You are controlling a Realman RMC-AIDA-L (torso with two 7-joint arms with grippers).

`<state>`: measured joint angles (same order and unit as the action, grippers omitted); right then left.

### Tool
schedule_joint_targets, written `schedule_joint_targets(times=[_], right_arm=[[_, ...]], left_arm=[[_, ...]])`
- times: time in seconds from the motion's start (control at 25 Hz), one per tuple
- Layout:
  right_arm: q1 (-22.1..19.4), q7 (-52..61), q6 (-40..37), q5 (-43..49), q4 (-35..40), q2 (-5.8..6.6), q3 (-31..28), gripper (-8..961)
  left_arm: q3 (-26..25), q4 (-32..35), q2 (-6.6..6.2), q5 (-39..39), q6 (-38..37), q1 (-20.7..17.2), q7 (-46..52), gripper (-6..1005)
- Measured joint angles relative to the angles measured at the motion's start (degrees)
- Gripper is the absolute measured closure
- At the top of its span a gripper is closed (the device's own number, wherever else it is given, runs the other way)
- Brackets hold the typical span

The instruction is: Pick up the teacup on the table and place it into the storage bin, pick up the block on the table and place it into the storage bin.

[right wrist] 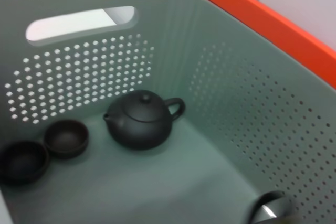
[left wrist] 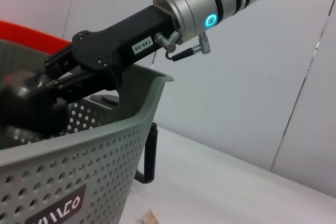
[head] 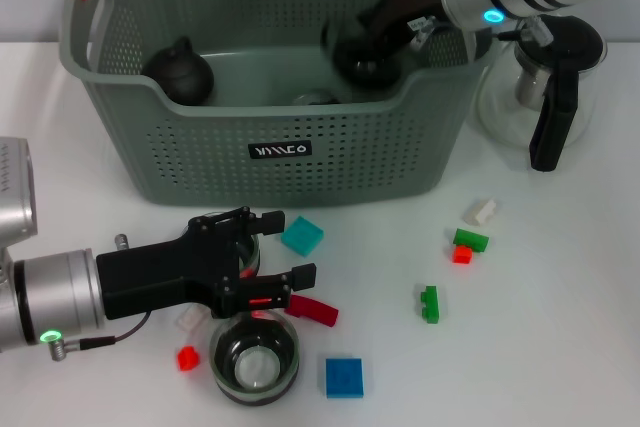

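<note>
The white desk [head: 560, 347] carries the storage bin [head: 300, 152], scattered blocks and a glass cup [head: 255, 359]. The right gripper [head: 365, 47] is inside the bin, clamped on a dark teacup [head: 360, 55], apparently positioned for release beside the black teapot [right wrist: 142, 119]. The left gripper [head: 290, 247] hovers with fingers apart near the teal block [head: 302, 235], likely the next pick

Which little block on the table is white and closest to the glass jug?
The white block, on the table right of the storage bin. It lies nearest the glass jug, just above the green and red blocks; the others are coloured and lie farther away.
</note>
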<state>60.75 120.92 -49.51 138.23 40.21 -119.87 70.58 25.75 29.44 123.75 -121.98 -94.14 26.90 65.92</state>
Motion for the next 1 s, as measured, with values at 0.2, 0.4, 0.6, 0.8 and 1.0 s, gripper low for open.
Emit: schedule_joint_targets(times=[0.2,0.4,0.6,0.8,1.0], right_arm=[[-0.64,0.81,-0.95,0.62,2.46,-0.11,-0.27,605],[-1.20,1.03,-1.72,0.57,3.86,-0.14,-0.28,367],[-4.75,1.12,-3.99,-0.88,12.56,-0.26,-0.36,171],[-11.93,-1.07,-11.81,-12.16,26.10,0.20,-1.88,145],[-20.19,-8.50,-25.73,-29.13,33.81,0.37,-7.78,144]], left_arm=[[0.00,0.02,0.00,0.08,0.00,-0.13,0.00,143],[0.00,0.10,0.00,0.08,-0.01,-0.43,0.00,143],[-0.02,0.31,-0.08,0.08,-0.51,-0.54,0.09,143],[-0.79,0.56,-0.46,0.08,-1.77,-0.61,0.40,143],[-2.51,1.57,-1.29,-0.06,-5.41,-1.34,0.34,144]])
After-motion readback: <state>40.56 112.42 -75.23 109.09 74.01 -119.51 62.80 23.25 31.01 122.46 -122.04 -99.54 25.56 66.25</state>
